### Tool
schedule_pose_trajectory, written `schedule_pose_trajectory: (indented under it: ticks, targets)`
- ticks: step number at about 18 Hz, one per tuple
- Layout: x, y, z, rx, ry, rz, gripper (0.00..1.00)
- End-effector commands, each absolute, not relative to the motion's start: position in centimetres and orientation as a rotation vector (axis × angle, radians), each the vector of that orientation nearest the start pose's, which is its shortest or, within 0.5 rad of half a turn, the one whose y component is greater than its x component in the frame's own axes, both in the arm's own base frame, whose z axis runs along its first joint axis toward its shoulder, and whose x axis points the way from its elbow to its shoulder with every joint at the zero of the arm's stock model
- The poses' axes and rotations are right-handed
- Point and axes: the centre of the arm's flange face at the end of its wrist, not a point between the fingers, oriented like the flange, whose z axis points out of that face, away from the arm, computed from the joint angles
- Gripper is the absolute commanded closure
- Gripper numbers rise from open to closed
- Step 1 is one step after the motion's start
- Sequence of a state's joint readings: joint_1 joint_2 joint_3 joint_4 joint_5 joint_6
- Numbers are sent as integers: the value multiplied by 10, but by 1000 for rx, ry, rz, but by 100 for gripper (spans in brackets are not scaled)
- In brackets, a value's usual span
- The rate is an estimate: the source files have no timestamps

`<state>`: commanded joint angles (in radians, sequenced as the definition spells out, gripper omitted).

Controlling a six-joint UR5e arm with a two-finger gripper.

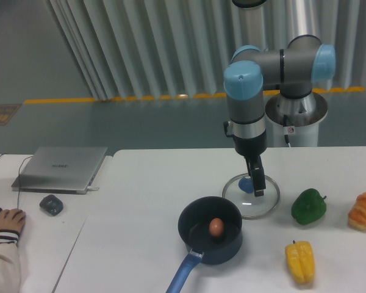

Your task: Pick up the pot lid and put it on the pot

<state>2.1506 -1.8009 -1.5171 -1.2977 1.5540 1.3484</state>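
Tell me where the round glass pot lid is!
In the camera picture, the lid lies right of centre, just behind the round black pot and left of the shiny green pepper.

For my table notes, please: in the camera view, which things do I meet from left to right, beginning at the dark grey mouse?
Dark grey computer mouse, round black pot, round clear glass lid, shiny green bell pepper, orange-brown bread roll.

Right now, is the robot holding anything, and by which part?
It can't be told for certain: in this view the gripper overlaps the blue knob of the lid, but no grip shows.
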Motion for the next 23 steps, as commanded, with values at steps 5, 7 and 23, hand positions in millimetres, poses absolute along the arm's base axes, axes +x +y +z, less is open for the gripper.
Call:
schedule_pose_trajectory:
  ticks: [5,7,23]
  targets:
    - [-211,567,420,-2842,1146,109,0]
    - [-210,568,420,-2838,1147,105,0]
    - [-208,542,401,-2839,949,51,0]
